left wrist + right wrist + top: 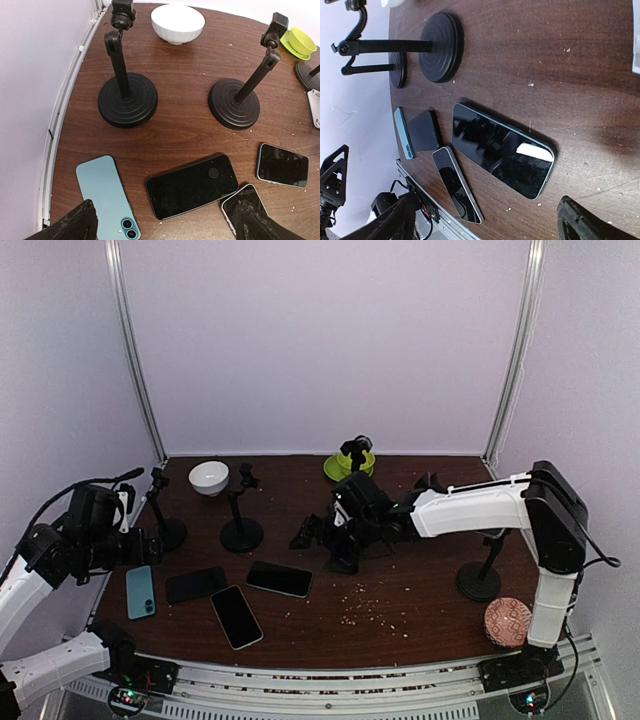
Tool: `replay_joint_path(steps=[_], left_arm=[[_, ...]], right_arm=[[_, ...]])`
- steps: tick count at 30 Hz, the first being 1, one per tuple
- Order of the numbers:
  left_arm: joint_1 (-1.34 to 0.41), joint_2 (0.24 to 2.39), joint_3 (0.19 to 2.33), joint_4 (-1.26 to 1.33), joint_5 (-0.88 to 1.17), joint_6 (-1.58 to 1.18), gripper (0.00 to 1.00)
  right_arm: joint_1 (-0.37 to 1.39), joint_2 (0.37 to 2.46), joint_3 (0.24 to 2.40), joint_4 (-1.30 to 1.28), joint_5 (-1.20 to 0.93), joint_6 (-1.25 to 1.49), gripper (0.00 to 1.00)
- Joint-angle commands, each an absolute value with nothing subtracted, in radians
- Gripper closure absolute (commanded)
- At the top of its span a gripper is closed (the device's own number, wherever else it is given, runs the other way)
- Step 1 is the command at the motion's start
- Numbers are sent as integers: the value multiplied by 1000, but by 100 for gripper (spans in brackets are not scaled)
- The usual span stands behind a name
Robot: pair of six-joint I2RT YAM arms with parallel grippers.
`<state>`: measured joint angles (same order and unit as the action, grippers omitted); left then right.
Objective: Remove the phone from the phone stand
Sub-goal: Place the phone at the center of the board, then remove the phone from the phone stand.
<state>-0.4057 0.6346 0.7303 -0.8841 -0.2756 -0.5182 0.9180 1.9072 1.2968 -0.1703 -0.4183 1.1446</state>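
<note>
Four phones lie flat on the wooden table (pixel 420 580), all in its near-left part. The teal-edged phone (pixel 502 150) rests screen up directly below the right gripper (pixel 485 215), a little nearer than the base of the middle phone stand (pixel 241 532). It touches neither that stand nor the glossy phone (pixel 456 184) beside it.

Right gripper: the fingers are spread wide with nothing between them, clear of the phone. With the fingers this wide, the arm can probably lift away without dragging the handset.

Left gripper (pixel 165 207): equally wide and empty. It hovers over the teal-backed phone (pixel 105 192) and the black phone (pixel 192 185) at the left edge. This position appears to keep the left arm out of the working area.

Stands: the clamp heads of the middle phone stand and the left phone stand (pixel 125 95) carry nothing. Since every visible handset lies on the table, removal appears complete. Lying flat and apart from its neighbours, the phone is stable and unlikely to slide.
</note>
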Motion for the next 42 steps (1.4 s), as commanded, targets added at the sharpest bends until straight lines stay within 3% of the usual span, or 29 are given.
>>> replay_joint_path(steps=[1, 27, 42], left_arm=[[-402, 636, 726, -859, -274, -524, 2], [-401, 610, 745, -887, -285, -554, 2], [-401, 630, 775, -928, -286, -578, 2]], right_arm=[[909, 1833, 1352, -283, -346, 1039, 0], [891, 1525, 1721, -828, -40, 483, 0], [675, 1362, 1752, -1008, -5, 349, 0]])
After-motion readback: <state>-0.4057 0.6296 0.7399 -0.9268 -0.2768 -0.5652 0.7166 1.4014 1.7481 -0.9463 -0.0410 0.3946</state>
